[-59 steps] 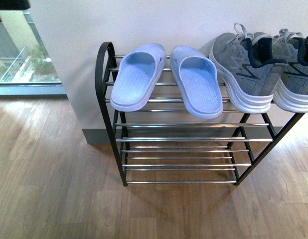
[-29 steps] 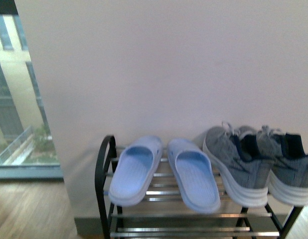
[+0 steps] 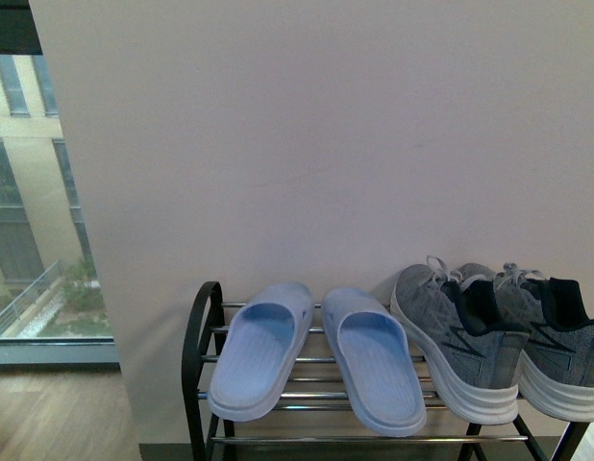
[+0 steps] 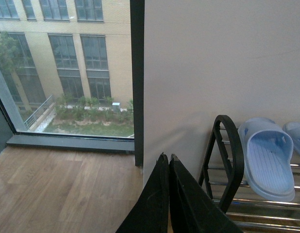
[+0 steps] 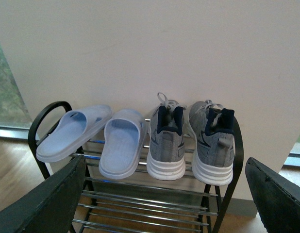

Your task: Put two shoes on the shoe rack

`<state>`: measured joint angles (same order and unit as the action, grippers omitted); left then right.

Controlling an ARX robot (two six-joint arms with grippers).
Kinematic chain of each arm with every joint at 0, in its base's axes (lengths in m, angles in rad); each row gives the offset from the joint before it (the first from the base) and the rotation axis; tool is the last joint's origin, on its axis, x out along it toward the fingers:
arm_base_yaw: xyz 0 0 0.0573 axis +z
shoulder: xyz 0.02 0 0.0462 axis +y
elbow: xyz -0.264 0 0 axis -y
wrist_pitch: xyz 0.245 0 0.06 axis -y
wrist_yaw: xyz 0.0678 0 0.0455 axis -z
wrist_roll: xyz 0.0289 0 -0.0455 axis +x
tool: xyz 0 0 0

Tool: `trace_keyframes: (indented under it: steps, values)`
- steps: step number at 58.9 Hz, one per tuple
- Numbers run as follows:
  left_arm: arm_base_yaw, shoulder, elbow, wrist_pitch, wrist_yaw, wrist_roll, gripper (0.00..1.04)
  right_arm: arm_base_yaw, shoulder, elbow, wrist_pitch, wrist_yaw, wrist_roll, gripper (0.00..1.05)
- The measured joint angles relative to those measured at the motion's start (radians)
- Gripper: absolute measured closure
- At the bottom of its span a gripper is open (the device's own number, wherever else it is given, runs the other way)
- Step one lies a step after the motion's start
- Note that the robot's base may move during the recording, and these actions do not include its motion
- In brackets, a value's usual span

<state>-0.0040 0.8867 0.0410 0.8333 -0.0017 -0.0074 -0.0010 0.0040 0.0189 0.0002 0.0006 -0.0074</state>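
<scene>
Two grey sneakers (image 3: 460,336) (image 3: 558,348) stand side by side at the right end of the shoe rack's (image 3: 194,338) top shelf, heels outward. Two light-blue slippers (image 3: 260,351) (image 3: 374,363) lie on the same shelf to their left. In the right wrist view my right gripper (image 5: 164,161) is open in front of the rack (image 5: 237,141), its fingers (image 5: 53,199) wide apart with nothing between them, facing the sneakers (image 5: 167,138) (image 5: 213,141) and slippers (image 5: 72,131) (image 5: 123,140). My left gripper (image 4: 167,156) is shut and empty, left of the rack's arched end (image 4: 233,145) and a slipper (image 4: 266,156). Neither arm shows in the front view.
A white wall (image 3: 326,144) rises directly behind the rack. A floor-to-ceiling window (image 4: 67,73) is to the left, with wooden floor (image 4: 58,189) below it. The lower chrome shelves (image 5: 145,204) hold nothing.
The front view has swung upward: the rack has dropped to the bottom of the picture and most of the floor has left it. The shoes lie as before.
</scene>
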Motion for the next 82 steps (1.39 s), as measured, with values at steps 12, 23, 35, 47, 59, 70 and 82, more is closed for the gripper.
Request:
trace_keyframes:
  steps: [12, 23, 35, 47, 59, 70, 82]
  values:
    - [0.0, -0.195, -0.026, -0.167, 0.0, 0.0, 1.03, 0.0, 0.0, 0.0, 0.0, 0.0, 0.0, 0.09]
    - [0.0, -0.333, -0.026, -0.29, 0.001, 0.0, 1.03, 0.0, 0.0, 0.0, 0.0, 0.0, 0.0, 0.09]
    - [0.0, -0.466, -0.027, -0.415, 0.001, 0.0, 1.03, 0.0, 0.0, 0.0, 0.0, 0.0, 0.0, 0.09]
    - [0.0, -0.547, -0.027, -0.493, 0.001, 0.0, 1.03, 0.0, 0.0, 0.0, 0.0, 0.0, 0.0, 0.09]
    - [0.0, -0.625, -0.027, -0.573, 0.001, 0.0, 1.03, 0.0, 0.0, 0.0, 0.0, 0.0, 0.0, 0.09]
    - [0.0, -0.685, -0.027, -0.629, 0.001, 0.0, 1.03, 0.0, 0.0, 0.0, 0.0, 0.0, 0.0, 0.09]
    - [0.0, -0.804, -0.027, -0.782, 0.001, 0.0, 1.03, 0.0, 0.0, 0.0, 0.0, 0.0, 0.0, 0.09]
